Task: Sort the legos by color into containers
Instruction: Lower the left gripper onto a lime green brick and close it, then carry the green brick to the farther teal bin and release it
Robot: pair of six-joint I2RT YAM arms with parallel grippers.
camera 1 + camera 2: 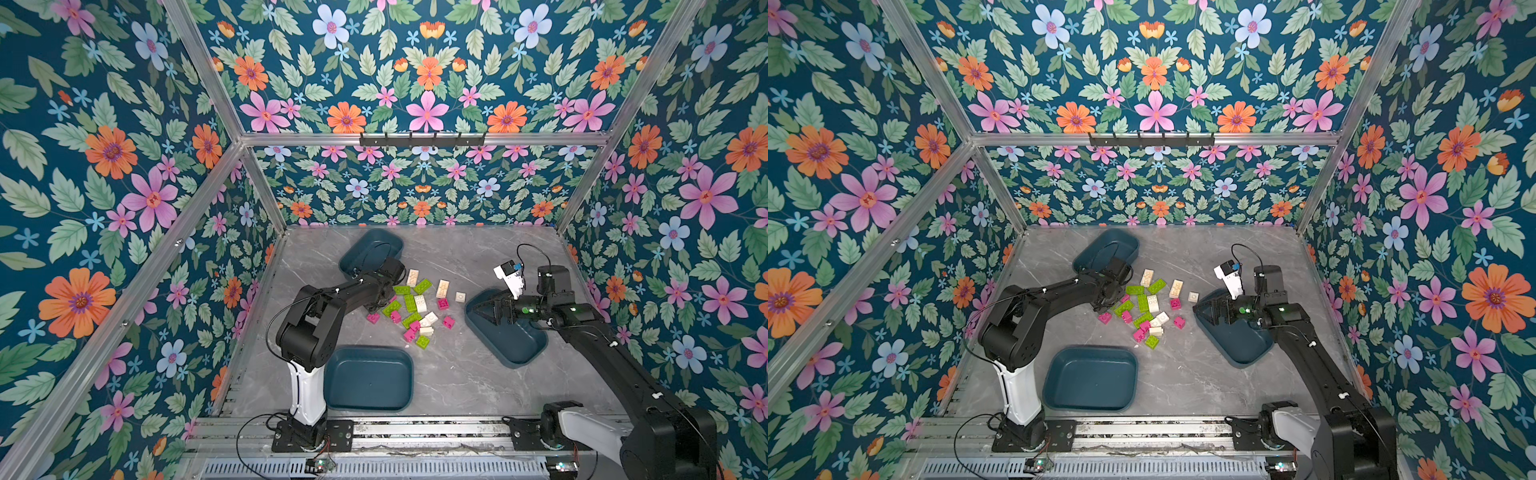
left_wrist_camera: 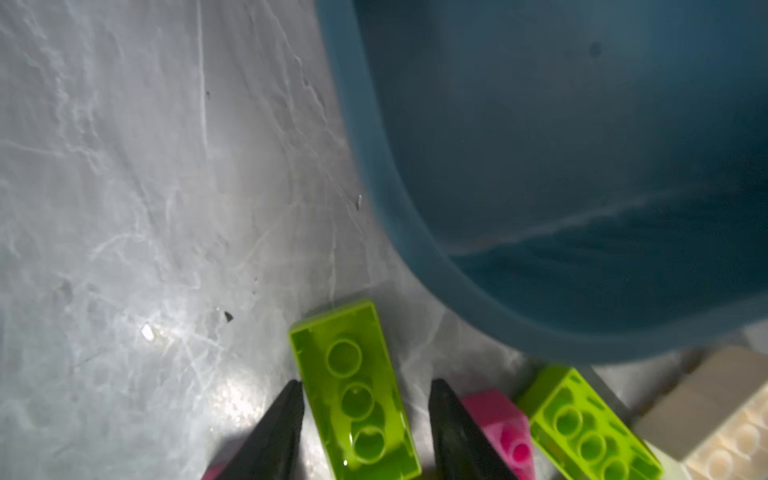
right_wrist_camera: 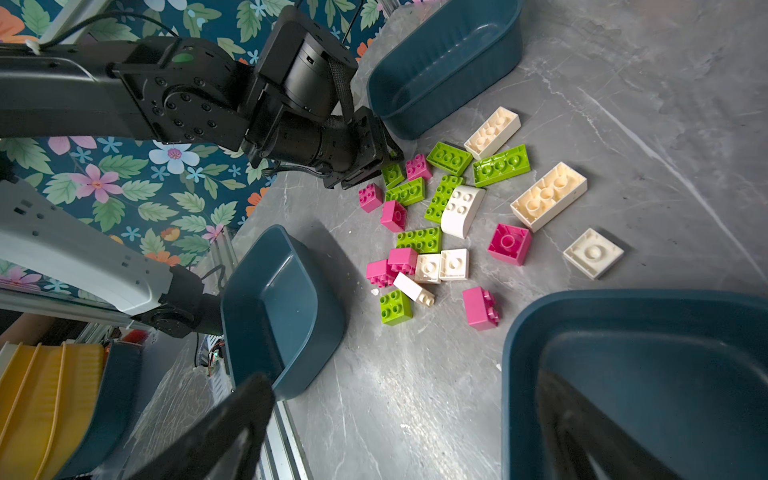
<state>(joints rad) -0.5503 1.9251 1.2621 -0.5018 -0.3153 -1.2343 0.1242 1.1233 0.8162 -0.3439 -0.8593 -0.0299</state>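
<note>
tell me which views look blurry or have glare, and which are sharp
Left wrist view: soft and smeared, the teal bin blurred, with bright glare on the marble table beside the lime green brick flanked by the left claw. Right wrist view: the legos are crisp, but the right claw is a dark, out-of-focus shape. Both top views: evenly lit and sharp.

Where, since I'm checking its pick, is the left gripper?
In a top view, the left gripper is at the legos' left edge by the far bin, straddling a lime green brick.
</note>
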